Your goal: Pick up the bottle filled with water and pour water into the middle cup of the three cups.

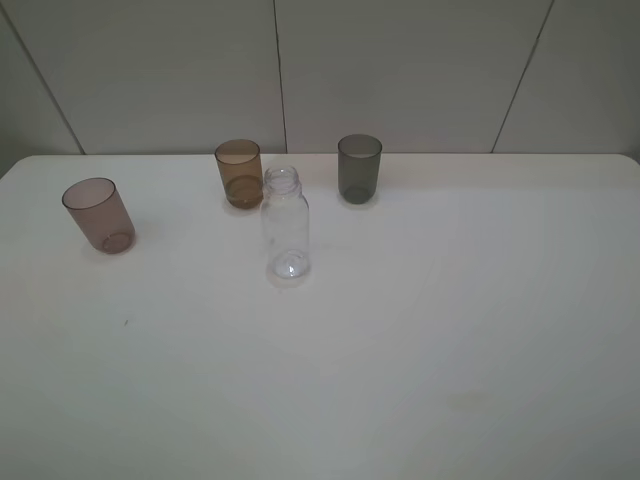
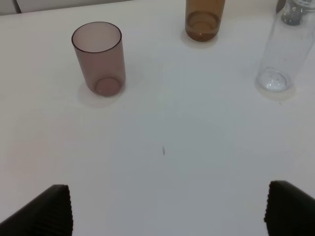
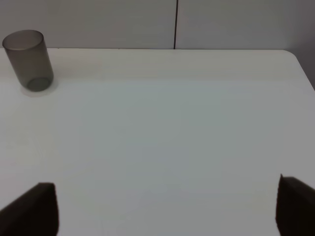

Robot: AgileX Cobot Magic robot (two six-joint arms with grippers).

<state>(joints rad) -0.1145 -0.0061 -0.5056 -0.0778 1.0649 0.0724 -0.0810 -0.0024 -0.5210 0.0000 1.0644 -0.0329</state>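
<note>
While only the ribbed black tips of my left gripper (image 2: pixel 167 209) and right gripper (image 3: pixel 167 206) show, both stand wide apart, holding nothing. Uncapped, the clear rounded bottle (image 1: pixel 286 228) stands upright just before the amber middle cup (image 1: pixel 238 173), near the table's (image 1: pixel 420 360) far edge.

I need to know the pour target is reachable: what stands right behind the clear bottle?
The amber cup stands behind the bottle, slightly to its left, upright and open-topped. The bottle's shoulder overlaps the cup's right edge, so whether they touch cannot be told.
</note>
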